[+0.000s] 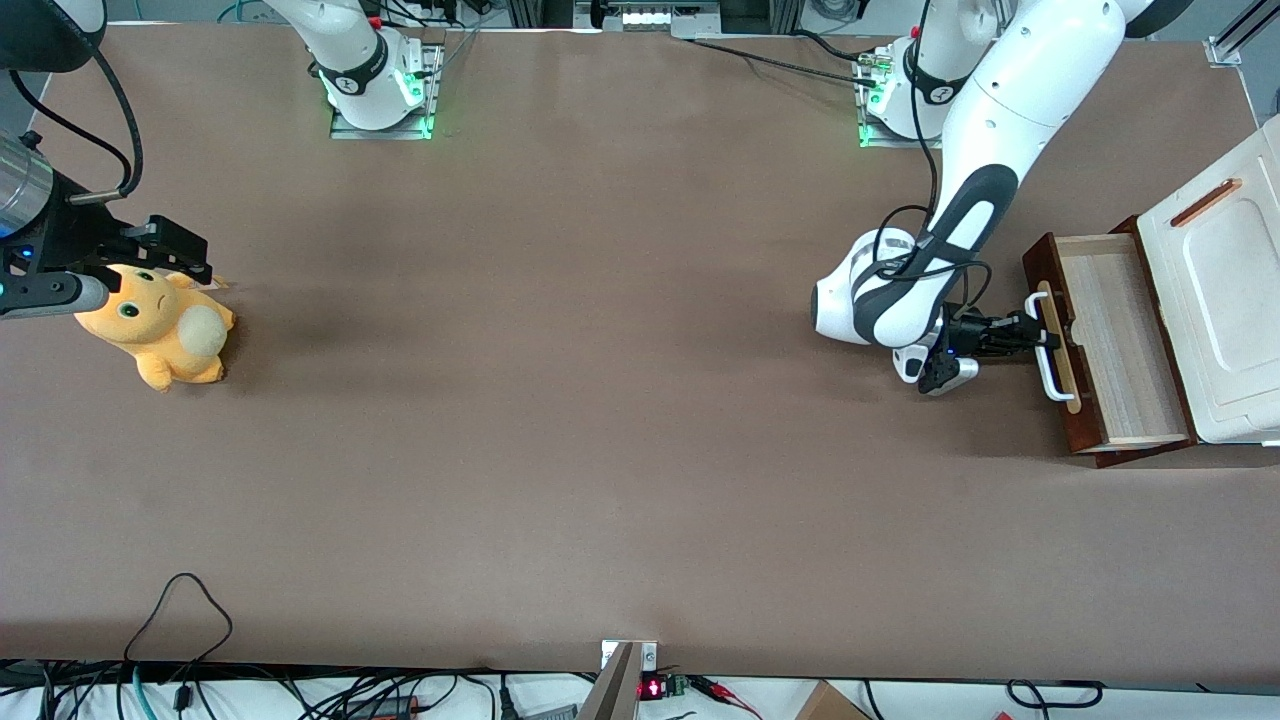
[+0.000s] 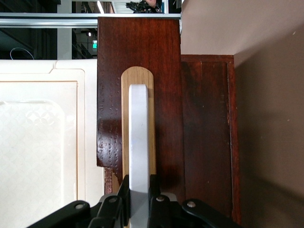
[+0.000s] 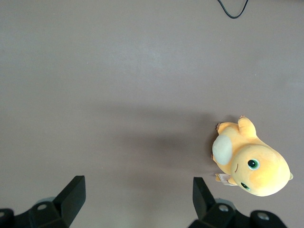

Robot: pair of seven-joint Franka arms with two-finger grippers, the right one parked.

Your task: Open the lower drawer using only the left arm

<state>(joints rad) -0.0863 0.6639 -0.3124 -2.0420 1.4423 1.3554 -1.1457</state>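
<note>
The dark reddish-brown wooden lower drawer point(image 1: 1110, 345) stands pulled well out of its cabinet at the working arm's end of the matte brown table point(image 1: 560, 400), its pale, fine-grained wood interior lying open to view. On its glossy front runs a pale wood strip with rounded ends point(image 2: 138, 76), carrying a smooth white loop handle point(image 1: 1046, 360). The glossy white left arm point(image 1: 990, 150), with its black-and-grey banded joint, reaches down to the drawer front, and its small black two-finger gripper point(image 1: 1030, 331) has its jaws closed on the white handle, one finger point(image 2: 124, 190) pressing at each side of the bar. The white moulded cabinet top point(image 1: 1225, 300) with its slim copper-coloured bar point(image 1: 1206, 201) lies above the drawer. A plump orange plush toy point(image 1: 158, 330) rests near the parked arm's end.
</note>
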